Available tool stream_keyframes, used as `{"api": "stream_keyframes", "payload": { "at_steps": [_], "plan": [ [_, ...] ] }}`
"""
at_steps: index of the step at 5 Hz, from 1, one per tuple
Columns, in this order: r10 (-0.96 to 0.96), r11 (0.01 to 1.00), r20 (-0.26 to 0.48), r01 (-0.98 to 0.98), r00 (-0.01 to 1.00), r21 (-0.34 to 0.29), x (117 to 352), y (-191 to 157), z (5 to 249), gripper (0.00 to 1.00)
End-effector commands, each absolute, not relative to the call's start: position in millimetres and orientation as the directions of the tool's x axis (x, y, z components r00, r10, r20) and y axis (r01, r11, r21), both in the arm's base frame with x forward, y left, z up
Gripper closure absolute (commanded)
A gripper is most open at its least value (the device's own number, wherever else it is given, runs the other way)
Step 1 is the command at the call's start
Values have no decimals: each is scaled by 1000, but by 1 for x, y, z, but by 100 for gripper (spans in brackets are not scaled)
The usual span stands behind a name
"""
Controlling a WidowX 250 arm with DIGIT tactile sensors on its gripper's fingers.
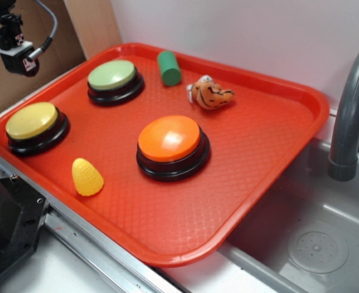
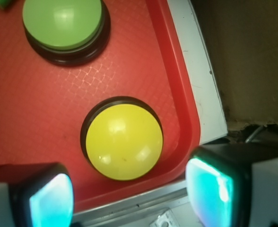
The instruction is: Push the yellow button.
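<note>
The yellow button (image 1: pixel 32 120), a matte yellow dome on a black base, sits in the left corner of the red tray (image 1: pixel 259 140). My gripper (image 1: pixel 5 55) hangs high above and behind it at the picture's top left, well clear of the cap. In the wrist view the yellow button (image 2: pixel 124 142) lies just ahead of the gripper (image 2: pixel 132 196). The two cyan-lit pads (image 2: pixel 51 201) stand wide apart, open, with nothing between them. The tray's rim (image 2: pixel 177 94) and a metal edge run below the jaws.
On the tray are also a pale green button (image 1: pixel 112 75), seen in the wrist view as the green button (image 2: pixel 63 23); an orange button (image 1: pixel 169 138); a yellow corn toy (image 1: pixel 86 177); a green cylinder (image 1: pixel 168 67); and a tiger toy (image 1: pixel 210 94). A grey sink (image 1: pixel 314 244) and faucet (image 1: pixel 350 116) lie to the right.
</note>
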State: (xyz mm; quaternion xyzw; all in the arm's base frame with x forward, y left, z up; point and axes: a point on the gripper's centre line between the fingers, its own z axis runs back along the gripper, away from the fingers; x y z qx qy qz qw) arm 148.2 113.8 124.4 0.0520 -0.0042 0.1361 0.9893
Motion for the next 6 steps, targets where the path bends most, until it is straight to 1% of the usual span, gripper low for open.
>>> {"api": "stream_keyframes", "payload": {
  "at_steps": [1,3,4,5,6],
  "plan": [
    [245,960,61,-250,968,123,159,110,144,0],
    [238,961,77,-246,968,125,159,106,153,0],
    [228,966,75,-235,971,106,158,104,157,0],
    [222,968,82,-230,972,100,158,102,160,0],
    [225,966,54,-230,973,117,157,102,161,0]
  ]
}}
